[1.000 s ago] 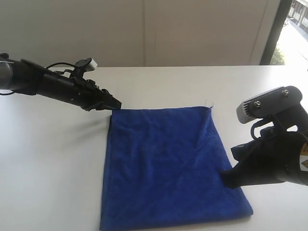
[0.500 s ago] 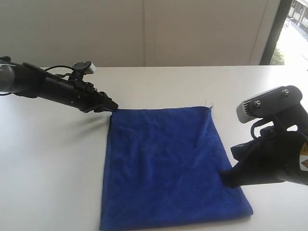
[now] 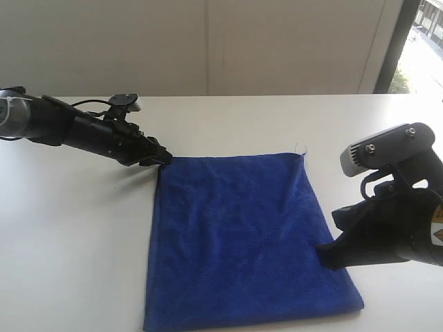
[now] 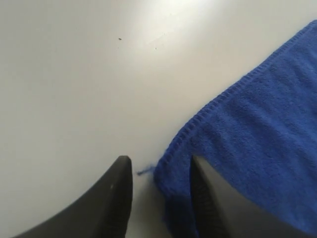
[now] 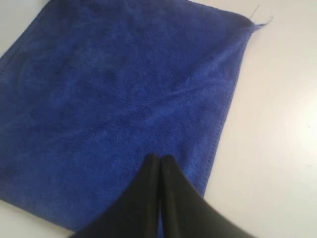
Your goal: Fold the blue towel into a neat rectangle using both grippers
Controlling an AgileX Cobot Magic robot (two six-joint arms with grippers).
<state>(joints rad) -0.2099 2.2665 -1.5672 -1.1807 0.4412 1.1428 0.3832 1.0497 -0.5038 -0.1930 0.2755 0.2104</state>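
Left claw [image 4: 161, 166] has dropped to the blue towel [image 3: 242, 242]'s far-left corner, jaws apart around it.
Towel lies flat near the counter [image 3: 69, 242]'s front edge; right claw [image 5: 159, 161] closed over its right hem. Grasp step. Next: pinch the corner.

Fuzzy cloth towel [image 3: 239, 235], smooth matt table [image 3: 76, 228]

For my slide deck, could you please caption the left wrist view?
Open left gripper with a corner of the blue towel between its fingers, on the white table.
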